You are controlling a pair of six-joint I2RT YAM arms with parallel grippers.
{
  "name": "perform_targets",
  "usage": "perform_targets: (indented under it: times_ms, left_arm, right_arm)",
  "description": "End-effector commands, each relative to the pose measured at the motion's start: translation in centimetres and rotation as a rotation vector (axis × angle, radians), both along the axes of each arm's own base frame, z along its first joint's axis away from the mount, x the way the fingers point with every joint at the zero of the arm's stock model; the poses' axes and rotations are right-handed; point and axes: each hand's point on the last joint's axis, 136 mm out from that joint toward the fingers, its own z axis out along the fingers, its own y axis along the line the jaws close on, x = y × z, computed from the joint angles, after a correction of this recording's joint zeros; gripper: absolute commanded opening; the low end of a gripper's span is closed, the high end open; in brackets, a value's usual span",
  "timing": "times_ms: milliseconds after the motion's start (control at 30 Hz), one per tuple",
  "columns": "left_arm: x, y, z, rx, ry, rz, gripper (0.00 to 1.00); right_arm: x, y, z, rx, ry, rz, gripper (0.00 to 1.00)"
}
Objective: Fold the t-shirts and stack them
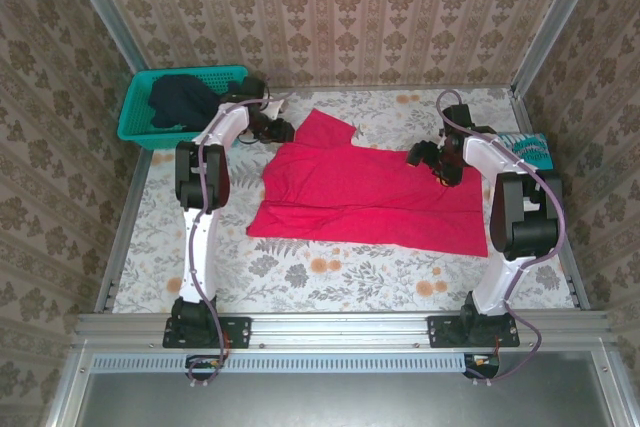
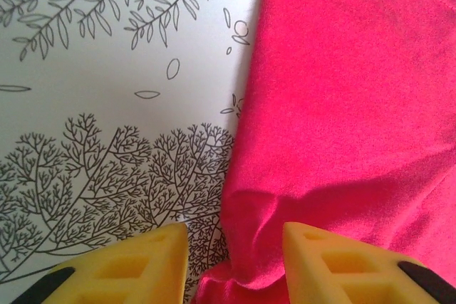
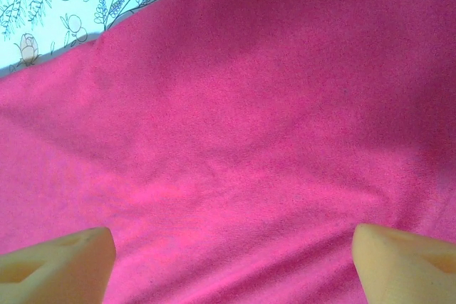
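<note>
The red-pink t-shirt (image 1: 360, 192) lies spread flat in the middle of the table (image 1: 330, 272), with one part reaching toward the far edge. The dark shirt (image 1: 178, 99) sits bundled in the teal basket (image 1: 135, 122) at the far-left corner, and the teal printed shirt (image 1: 530, 147) lies at the right edge, partly behind the right arm (image 1: 510, 207). The cloth looks light and limp. It will likely sag and drag unless pinched at a hem or corner with both layers caught. The left gripper (image 2: 234, 236) stands partly open, its jaws astride the shirt's left border, while the right gripper (image 3: 231, 236) gapes wide over plain red fabric, holding nothing. The overhead view gives the shirt's whole outline and the other shirts — the wrist views add how far the jaws stand apart and a small pucker at the left hem.
</note>
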Motion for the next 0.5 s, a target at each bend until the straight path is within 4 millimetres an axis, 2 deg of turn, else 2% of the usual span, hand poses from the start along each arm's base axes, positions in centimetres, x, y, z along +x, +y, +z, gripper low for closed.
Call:
perform_targets:
  times_ms: [0,233,467]
  left_arm:
    - [-0.57,0.15,-1.41,-0.037,0.084,0.03,0.37]
    - [-0.76,-0.47,-1.12,-0.083,0.089,0.02,0.25]
    - [-0.16,0.06,-1.16,-0.074,0.072,0.035,0.12]
  right_arm:
    - [-0.3,-0.14,0.71,-0.002,-0.013,0.01,0.88]
    - [-0.42,-0.09,0.53,0.005,-0.013,0.009,0.88]
    - [-0.68,0.27,0.3,0.029,-0.014,0.007,0.87]
